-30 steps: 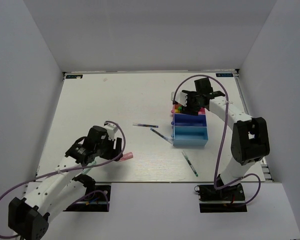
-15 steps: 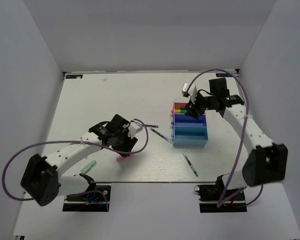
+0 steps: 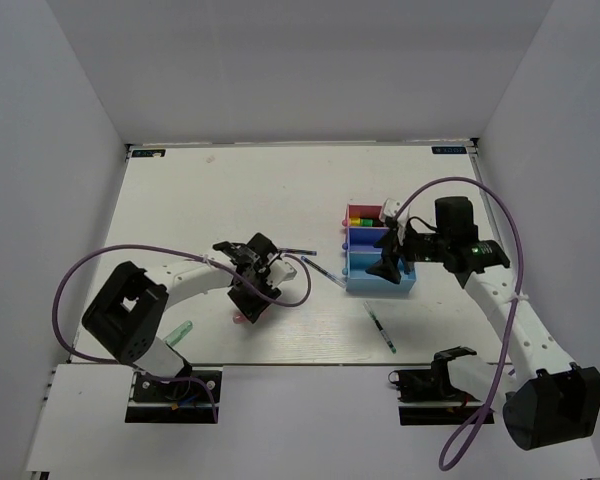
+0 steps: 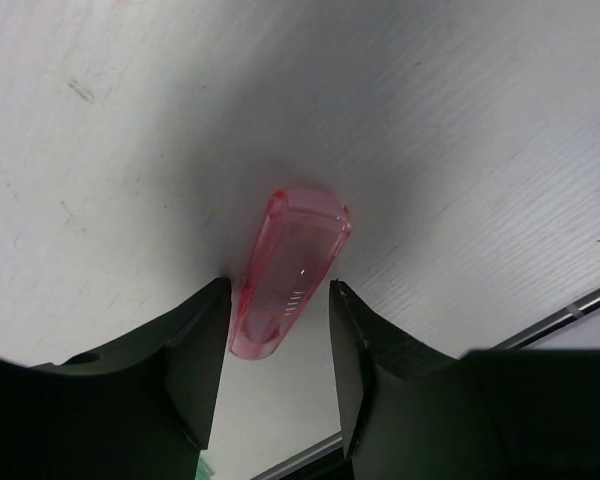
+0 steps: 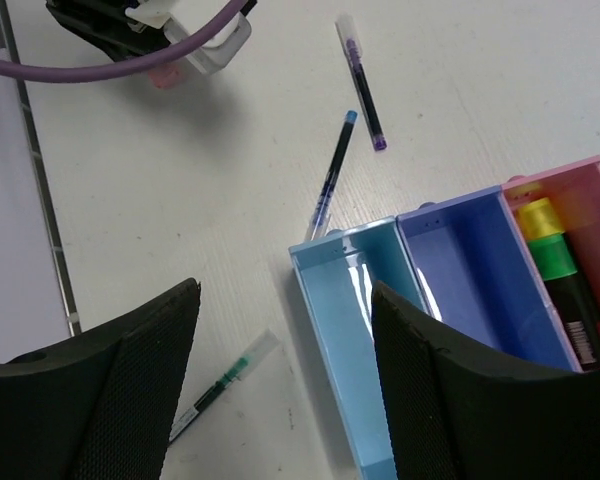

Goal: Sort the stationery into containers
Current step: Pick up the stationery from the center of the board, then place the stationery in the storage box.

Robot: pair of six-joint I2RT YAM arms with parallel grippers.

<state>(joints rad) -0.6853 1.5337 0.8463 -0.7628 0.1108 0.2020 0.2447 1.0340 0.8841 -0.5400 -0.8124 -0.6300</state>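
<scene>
Two fingers flanking pink highlighter, pen at tray corner

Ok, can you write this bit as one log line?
left jaws: open around pink highlighter | right jaws: open, empty, above trays

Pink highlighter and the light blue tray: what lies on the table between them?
Top view: a thin blue-tipped pen, one end by the light blue tray.

Left hand covers most of pink highlighter.
</scene>
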